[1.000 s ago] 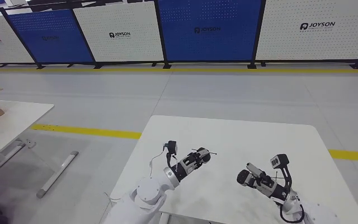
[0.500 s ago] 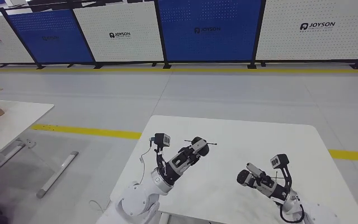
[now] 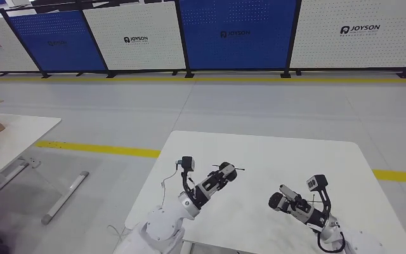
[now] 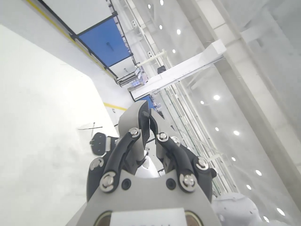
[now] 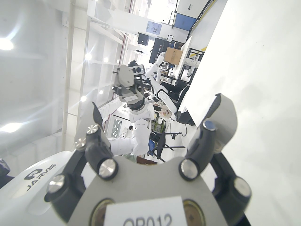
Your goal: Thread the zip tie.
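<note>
One black zip tie [image 3: 240,169] is what I'm watching. It sits crosswise in the left gripper [image 3: 227,171], a thin end poking out on either side of the fingertips. It's held up off the white table [image 3: 285,149], over the table's left half. On the left wrist camera I see the fingers [image 4: 132,118] pressed together, pads meeting, nipped on the tie. Over on the other side, the right gripper [image 3: 278,198] hangs well apart from the tie, high over the near right part of the table. Its own wrist camera shows both fingers spread wide with nothing between them. Beyond the table, blue and white pegboard panels [image 3: 238,32] line the far side of the floor, and a yellow line [image 3: 95,149] crosses nearer in.
</note>
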